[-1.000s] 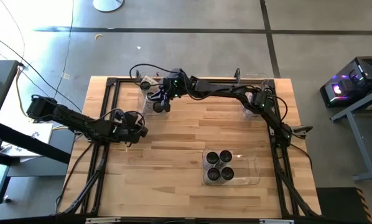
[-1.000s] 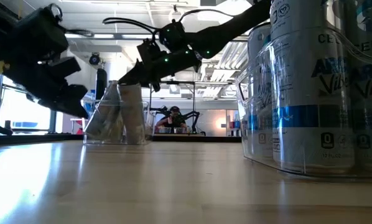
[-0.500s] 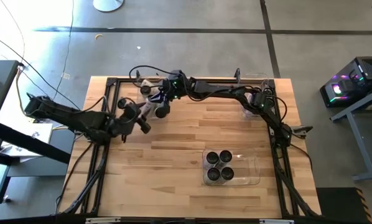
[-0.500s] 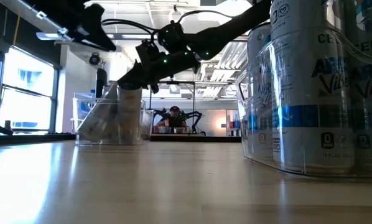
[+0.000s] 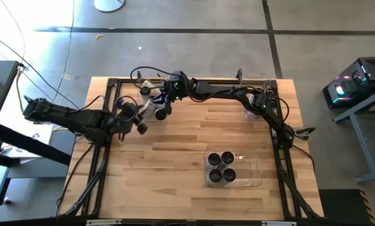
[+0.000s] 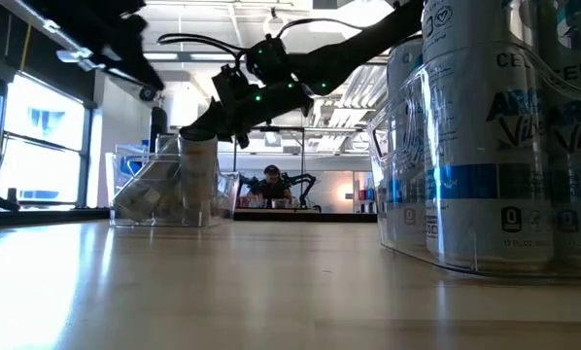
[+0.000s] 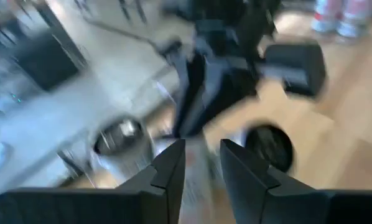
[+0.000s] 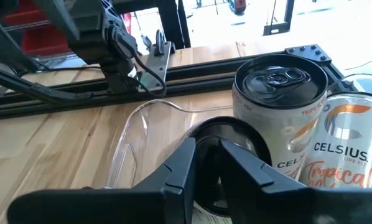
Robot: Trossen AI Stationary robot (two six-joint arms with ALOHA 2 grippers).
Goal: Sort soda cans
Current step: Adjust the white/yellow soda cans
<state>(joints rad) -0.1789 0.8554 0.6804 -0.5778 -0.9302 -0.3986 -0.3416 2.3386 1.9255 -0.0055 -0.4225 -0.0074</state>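
The right gripper (image 5: 163, 108) hangs over the far-left bin (image 5: 151, 103), its fingers (image 8: 185, 163) drawn close on the dark top of a can (image 8: 226, 140) standing inside; two more cans (image 8: 279, 93) are just beside it in the same bin. The left gripper (image 5: 139, 121) sits at the bin's near-left side with its fingers (image 7: 168, 171) only narrowly apart in open air, well above the bin. In the low view the bin sits flat on the table, one can inside it leaning. Four sorted cans (image 5: 221, 167) stand in the near bin (image 5: 253, 172), well apart from the arms. The step seems to be lifting one can out: the pull should go straight up so the can clears its neighbours and the wall, while the left arm stays clear of the bin — any sideways drag would likely tip the others.
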